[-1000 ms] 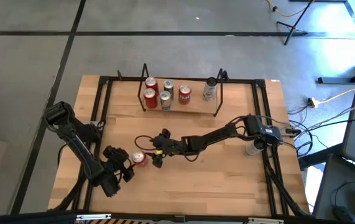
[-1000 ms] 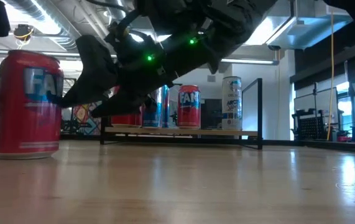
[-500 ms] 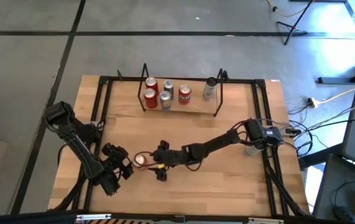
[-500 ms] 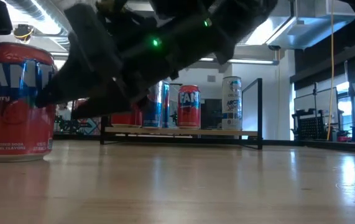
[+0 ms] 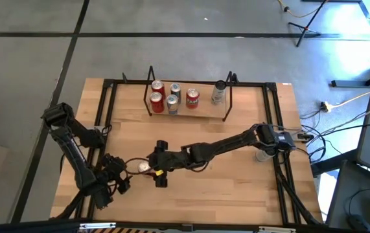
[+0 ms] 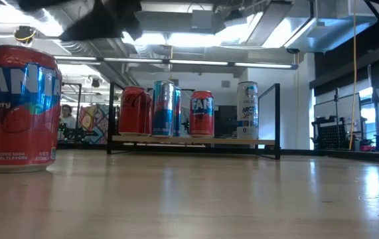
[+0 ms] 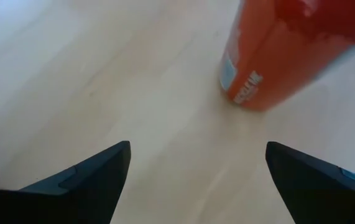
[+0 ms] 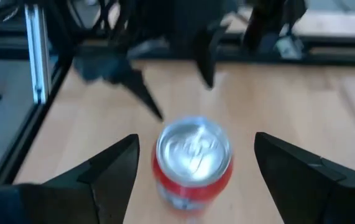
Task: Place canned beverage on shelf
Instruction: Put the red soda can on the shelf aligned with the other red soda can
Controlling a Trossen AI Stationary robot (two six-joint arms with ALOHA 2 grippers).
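Observation:
A red soda can [image 5: 144, 168] stands upright on its base on the wood table, left of the middle. It also shows in the low view [image 6: 18, 109]. My right gripper [image 5: 156, 165] is open and reaches at a slant down from the table's right. The can [image 8: 193, 158] stands in line with the gap between its fingers, with room on both sides. My left gripper [image 5: 118, 180] is open just left of the can [image 7: 283, 50], apart from it. The black rod shelf [image 5: 227, 103] stands at the far edge with several cans on its wood floor [image 6: 196, 141].
The table's black frame rails [image 5: 100, 123] run along its sides. A silver can [image 5: 262, 154] stands by the right arm's base. Bare wood lies between the red can and the shelf, and on the shelf floor between its cans [image 5: 204, 103].
The red can came a little toward the near edge and turned about, then stood still. My left gripper has drawn back from it toward the near left corner. My right gripper has risen and gone toward the near edge.

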